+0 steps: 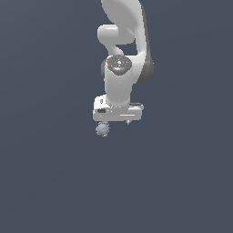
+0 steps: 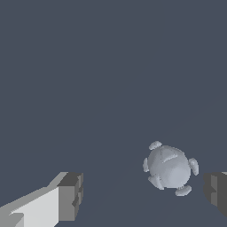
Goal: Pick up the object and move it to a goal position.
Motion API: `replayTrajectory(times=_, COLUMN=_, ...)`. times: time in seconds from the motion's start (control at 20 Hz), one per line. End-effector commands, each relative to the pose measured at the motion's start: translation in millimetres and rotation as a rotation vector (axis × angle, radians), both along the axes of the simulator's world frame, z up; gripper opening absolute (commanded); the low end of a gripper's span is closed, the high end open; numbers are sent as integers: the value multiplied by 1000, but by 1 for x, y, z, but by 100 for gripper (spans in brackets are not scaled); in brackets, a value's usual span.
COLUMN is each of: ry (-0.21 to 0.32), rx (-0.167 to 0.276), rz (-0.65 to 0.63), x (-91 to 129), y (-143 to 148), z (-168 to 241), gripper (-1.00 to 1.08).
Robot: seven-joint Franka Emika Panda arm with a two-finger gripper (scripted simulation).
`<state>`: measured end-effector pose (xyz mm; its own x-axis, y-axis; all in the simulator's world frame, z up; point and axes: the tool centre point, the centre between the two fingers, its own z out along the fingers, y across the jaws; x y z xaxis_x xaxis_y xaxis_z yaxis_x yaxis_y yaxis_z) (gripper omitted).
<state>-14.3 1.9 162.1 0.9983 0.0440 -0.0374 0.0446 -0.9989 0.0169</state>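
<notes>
The object is a small pale grey-blue ball (image 1: 103, 129) with bumps on its surface. It lies just below my white gripper (image 1: 117, 122), toward the exterior view's left side of the hand. In the wrist view the ball (image 2: 170, 167) shows between my two fingers, beyond their tips and much nearer one finger (image 2: 216, 190) than the other (image 2: 71, 196). My gripper (image 2: 144, 191) is open and empty, with a wide gap between the jaws. It does not touch the ball.
A plain dark grey-blue surface fills both views. The white arm (image 1: 120, 41) rises above the gripper at the top of the exterior view. No goal marker shows.
</notes>
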Motion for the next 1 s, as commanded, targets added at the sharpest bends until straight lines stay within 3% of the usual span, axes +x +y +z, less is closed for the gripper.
replayTrajectory(times=0.0, ry=0, rx=0, rz=0, x=0, y=0, z=0, gripper=100)
replayTrajectory(times=0.5, ry=1, rx=25, rz=-6, x=-1, y=11, z=13, gripper=100)
replayTrajectory(times=0.95, ry=-6, rx=25, rz=-66, x=-6, y=-5, z=-3, gripper=100)
